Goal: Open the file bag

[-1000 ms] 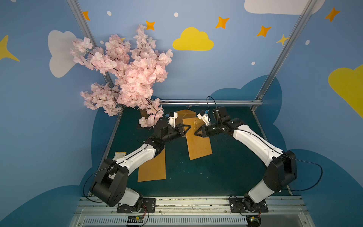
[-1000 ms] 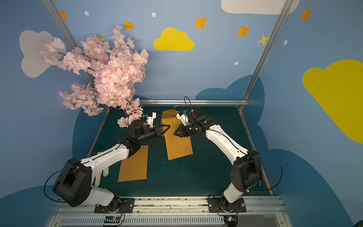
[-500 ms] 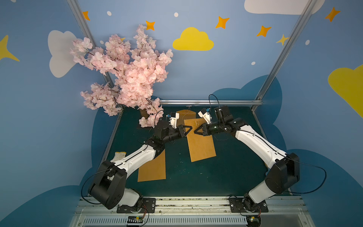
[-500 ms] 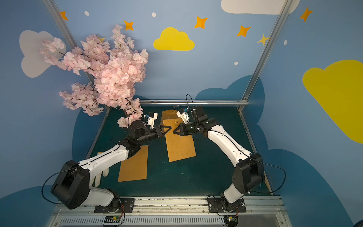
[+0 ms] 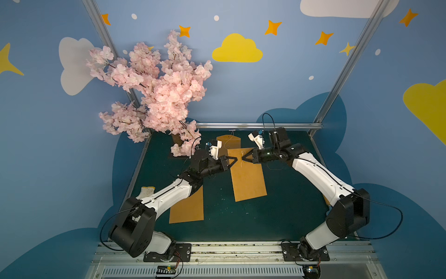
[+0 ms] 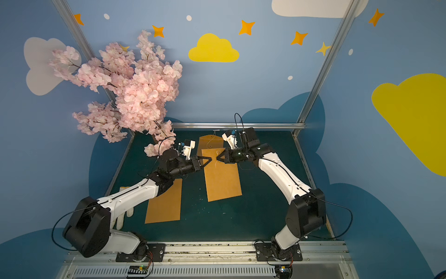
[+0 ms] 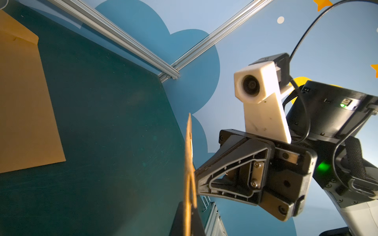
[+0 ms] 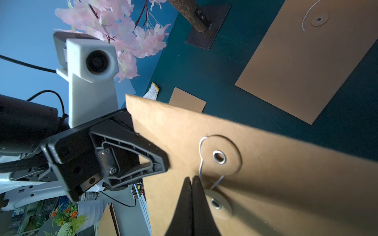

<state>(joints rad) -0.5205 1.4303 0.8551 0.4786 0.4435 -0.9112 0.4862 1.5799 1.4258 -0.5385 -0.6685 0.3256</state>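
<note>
The tan paper file bag (image 5: 248, 181) stretches lengthwise away from between the facing jaw tips. The left gripper (image 5: 233, 159) clamps its side edge. The right gripper (image 5: 244, 158), equally near, pinches its thin white string (image 8: 202, 163).

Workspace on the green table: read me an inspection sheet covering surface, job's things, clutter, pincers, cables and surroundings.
Surface: dark green tabletop, with a few pale specks.
Job's things: brown paper file bag, far end lifted; thin white string looped loosely round its flap button.
Clutter: brown paper envelope under the left arm, another at the far edge; white glove with yellow cuff.
Pincers: left pincer shut on the bag's edge; right pincer shut on the string.
Cables: black cable arcs over the right wrist; black loops at both bases.
Surroundings: pink artificial blossom tree; blue walls with painted clouds and stars; aluminium frame.
</note>
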